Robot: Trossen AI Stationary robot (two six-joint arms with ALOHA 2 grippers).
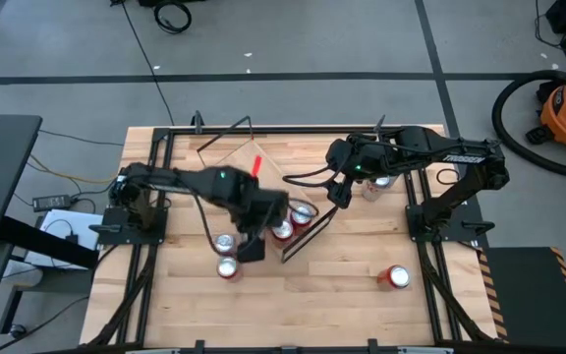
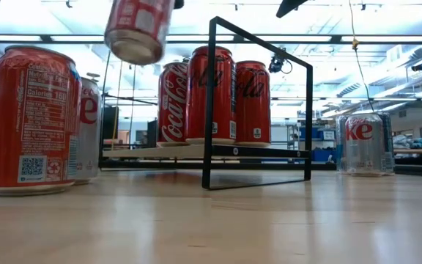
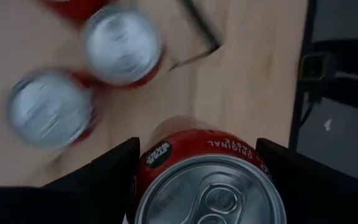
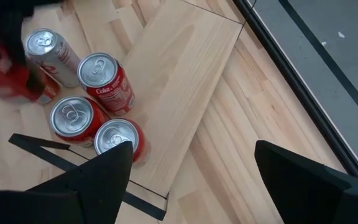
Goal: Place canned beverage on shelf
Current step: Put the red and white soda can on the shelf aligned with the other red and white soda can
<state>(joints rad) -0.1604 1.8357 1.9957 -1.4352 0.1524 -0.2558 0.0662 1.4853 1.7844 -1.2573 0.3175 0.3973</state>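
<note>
A red canned beverage (image 3: 207, 186) hangs in the air, and my left gripper (image 1: 252, 246) is shut on it; the low view shows the same can (image 2: 138, 29) high above the table. The shelf (image 4: 185, 81), a light-wood plank with black wire end frames (image 2: 258, 110), lies slantwise mid-table with three red cans (image 2: 209, 95) standing at its near end. My right gripper (image 4: 191, 186) waits open above the shelf's right side, with nothing between its fingers. My left gripper pinches the can's side wall (image 3: 146, 168) just under the top rim between its two fingers (image 3: 104, 177). They come from above, pointing steeply down. The can hangs clear of the table, top up, and is slightly tilted in the low view.
Two cans (image 1: 227, 256) stand on the table just left of the shelf's near end, below the held can. A silver can (image 1: 373, 187) stands under my right arm and a red one (image 1: 397, 277) near the front right. Black frame rails (image 1: 425, 275) border the table.
</note>
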